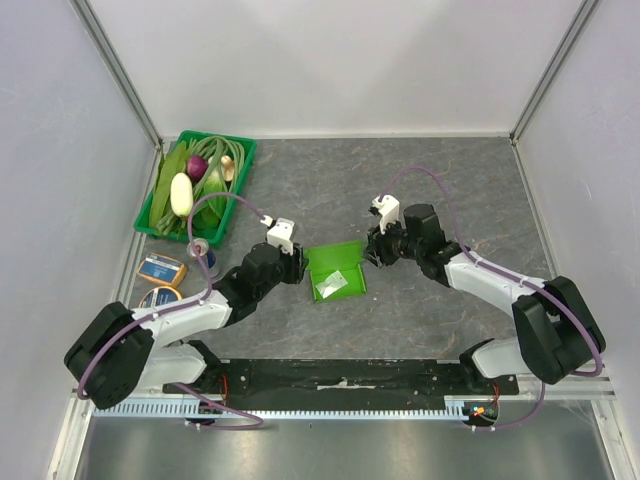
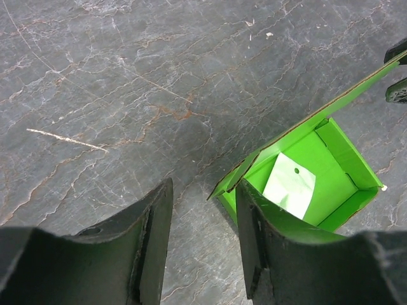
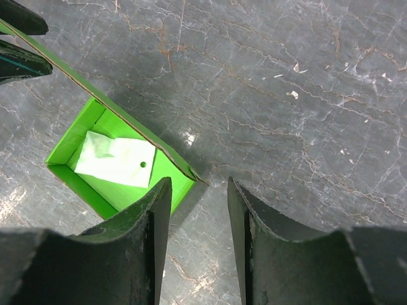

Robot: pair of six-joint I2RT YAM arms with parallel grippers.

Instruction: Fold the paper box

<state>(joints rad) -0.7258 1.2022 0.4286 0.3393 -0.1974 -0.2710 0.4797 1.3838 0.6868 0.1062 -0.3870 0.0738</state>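
Observation:
The lime-green paper box (image 1: 340, 262) stands open on the dark table between my two arms, with a white slip (image 2: 289, 184) lying inside it. Its long lid flap (image 3: 137, 130) stands up along the far side. My left gripper (image 1: 303, 268) is at the box's left end. Its jaws (image 2: 203, 184) are open, with the flap's corner just ahead of the gap and the right finger (image 2: 254, 241) against the box wall. My right gripper (image 1: 370, 252) is at the right end, also open (image 3: 199, 181), and the flap's other corner reaches its gap. Neither gripper pinches anything.
A green crate (image 1: 243, 150) of vegetables sits at the back left. Two round tins (image 1: 160, 270) lie beside the left arm. White walls enclose the table on three sides.

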